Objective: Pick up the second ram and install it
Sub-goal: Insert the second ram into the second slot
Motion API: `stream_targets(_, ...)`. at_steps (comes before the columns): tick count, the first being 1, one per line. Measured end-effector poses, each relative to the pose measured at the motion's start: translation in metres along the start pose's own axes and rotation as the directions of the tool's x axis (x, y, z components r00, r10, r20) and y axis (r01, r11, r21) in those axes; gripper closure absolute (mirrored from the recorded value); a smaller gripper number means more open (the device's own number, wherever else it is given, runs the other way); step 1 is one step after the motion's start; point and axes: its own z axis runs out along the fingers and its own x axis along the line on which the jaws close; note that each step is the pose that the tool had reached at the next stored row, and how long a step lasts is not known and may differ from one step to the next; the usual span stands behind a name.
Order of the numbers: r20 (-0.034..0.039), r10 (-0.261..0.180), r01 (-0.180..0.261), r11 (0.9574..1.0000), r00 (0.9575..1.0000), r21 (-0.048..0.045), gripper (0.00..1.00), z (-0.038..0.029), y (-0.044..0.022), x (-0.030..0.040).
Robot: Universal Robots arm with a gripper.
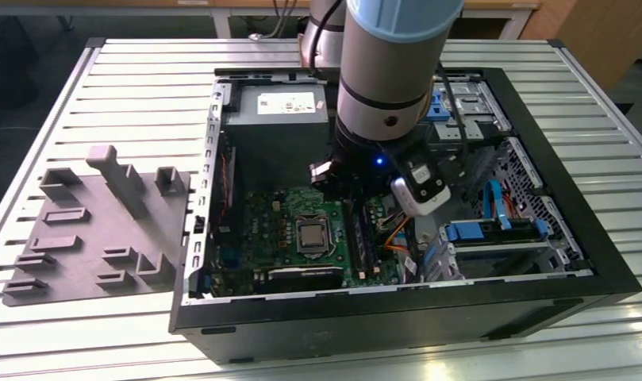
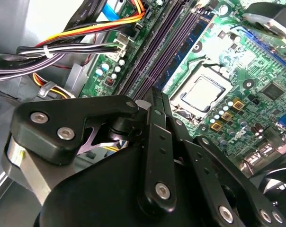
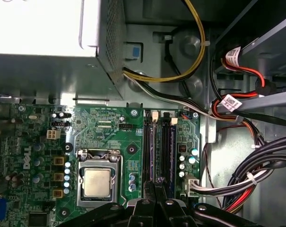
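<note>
My gripper point(image 1: 347, 198) reaches down into the open computer case point(image 1: 405, 313), hanging from the arm. In both wrist views its black fingers stand pressed together, the gripper point(image 3: 158, 187) point(image 2: 155, 97) shut right at the near end of the memory slots point(image 3: 150, 146) point(image 2: 166, 42). Long dark strips run away from the fingertips along the slots. I cannot tell the second ram apart from the slot rails there. Nothing sticks out from between the fingers.
The processor socket point(image 3: 96, 182) point(image 2: 204, 92) lies beside the slots on the green motherboard. Bundled cables point(image 3: 237, 184) point(image 2: 76, 47) crowd the slots' other side. The power supply point(image 1: 278, 107) fills the case's far left corner. A grey fixture point(image 1: 98, 230) with upright blocks lies at the exterior view's left.
</note>
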Motion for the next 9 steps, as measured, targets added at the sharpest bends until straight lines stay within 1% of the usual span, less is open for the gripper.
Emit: stream_targets(9,0.0,0.0,0.0,1.0,1.0,-0.0001,0.89,0.0015,-0.0001,0.0001)
